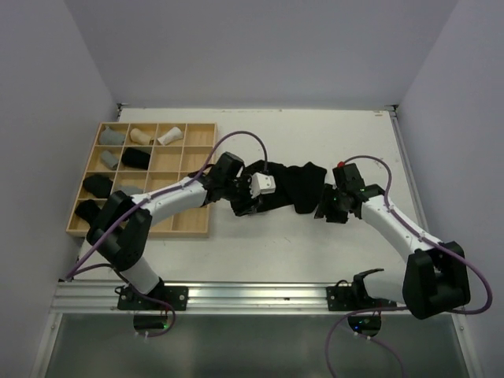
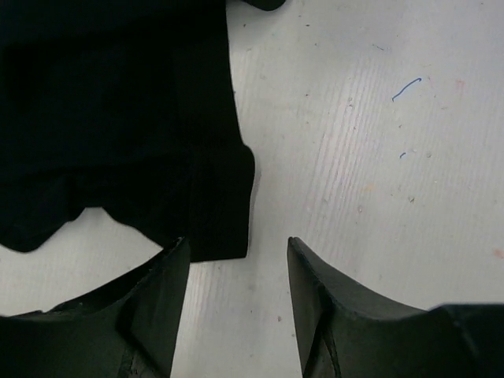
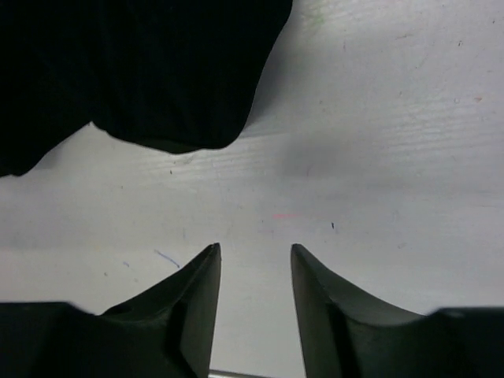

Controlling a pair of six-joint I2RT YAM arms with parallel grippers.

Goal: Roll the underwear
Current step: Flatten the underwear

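Observation:
A black underwear (image 1: 293, 189) lies spread flat on the white table between my two grippers. My left gripper (image 1: 242, 205) is at its left end, open and empty. In the left wrist view (image 2: 236, 244) its left finger (image 2: 161, 299) touches or overlaps a corner of the black cloth (image 2: 118, 118). My right gripper (image 1: 326, 209) is at the cloth's right end, open and empty. In the right wrist view (image 3: 254, 247) it is a little short of the cloth's edge (image 3: 150, 71). Several rolled underwear, among them a grey (image 1: 113, 135), a beige (image 1: 142, 135) and a white one (image 1: 168, 135), sit in the tray.
The wooden grid tray (image 1: 201, 126) stands at the left of the table, with black rolls (image 1: 136, 157) in its middle and lower cells. White walls close the table's left, back and right. A metal rail (image 1: 260, 295) runs along the near edge.

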